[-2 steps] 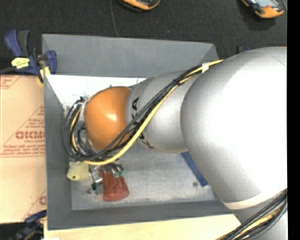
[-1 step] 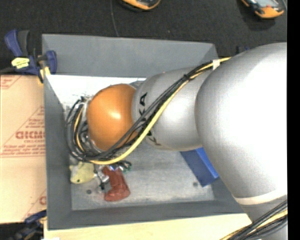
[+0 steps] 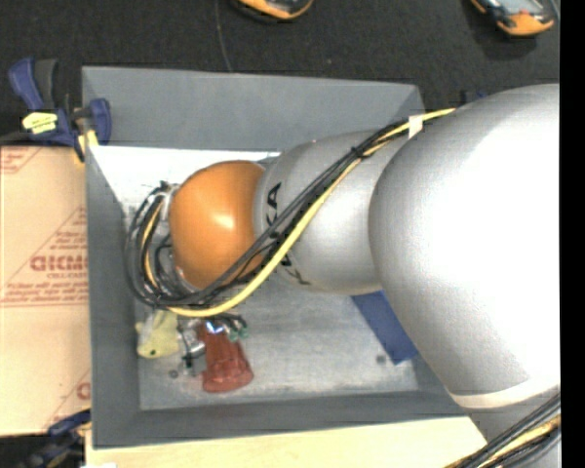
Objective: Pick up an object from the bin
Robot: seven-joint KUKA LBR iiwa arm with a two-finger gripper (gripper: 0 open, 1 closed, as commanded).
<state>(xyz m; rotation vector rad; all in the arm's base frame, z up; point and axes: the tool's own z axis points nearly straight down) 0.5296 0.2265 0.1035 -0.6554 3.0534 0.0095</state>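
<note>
My gripper (image 3: 193,345) is low in the bin's front left part, just under the orange wrist cover. A dull red, roughly cone-shaped thing (image 3: 225,367) lies directly to its right and a little nearer the front wall, touching or almost touching it. A small pale yellow thing (image 3: 156,340) lies right against its left side. A small green bit (image 3: 239,331) peeks out just above the red thing. I cannot make out whether anything sits in the gripper.
A flat blue piece (image 3: 388,328) lies on the bin floor toward the right, partly under the arm. The arm with its orange cover and looped cables hides the bin's middle and back. The left and front walls are close to the gripper.
</note>
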